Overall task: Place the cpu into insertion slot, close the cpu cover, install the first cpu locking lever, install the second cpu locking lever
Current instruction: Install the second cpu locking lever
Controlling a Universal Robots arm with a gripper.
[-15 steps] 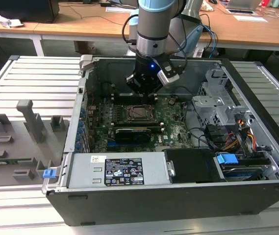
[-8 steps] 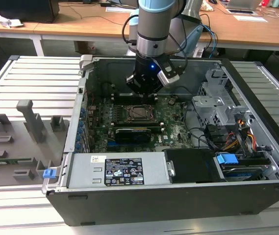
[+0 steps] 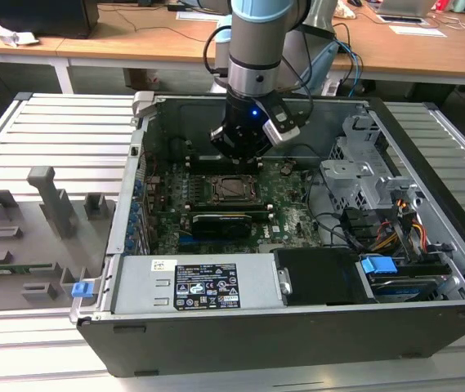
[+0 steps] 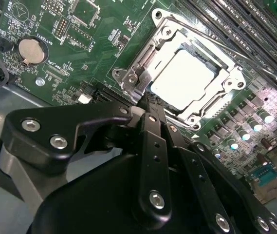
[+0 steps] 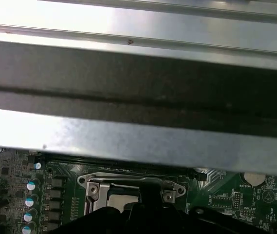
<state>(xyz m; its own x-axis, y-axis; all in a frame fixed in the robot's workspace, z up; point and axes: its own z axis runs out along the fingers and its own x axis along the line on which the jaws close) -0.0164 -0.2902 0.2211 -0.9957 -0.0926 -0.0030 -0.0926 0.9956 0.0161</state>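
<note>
Claw (image 4: pixel 147 100) black, pressed together at silvery cpu cover (image 4: pixel 143 66) edge; cpu (image 4: pixel 184 78) flat, matte

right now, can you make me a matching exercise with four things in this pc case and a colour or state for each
Things:
1. cpu
2. cpu cover
3. coin cell battery
4. drive latch tab

Descriptions:
A. blue plastic
B. round, silvery, set in a black holder on the green board
C. pale square seated in the socket
D. metal frame lying flat around the chip

Pairs: 1-C, 2-D, 3-B, 4-A
</note>
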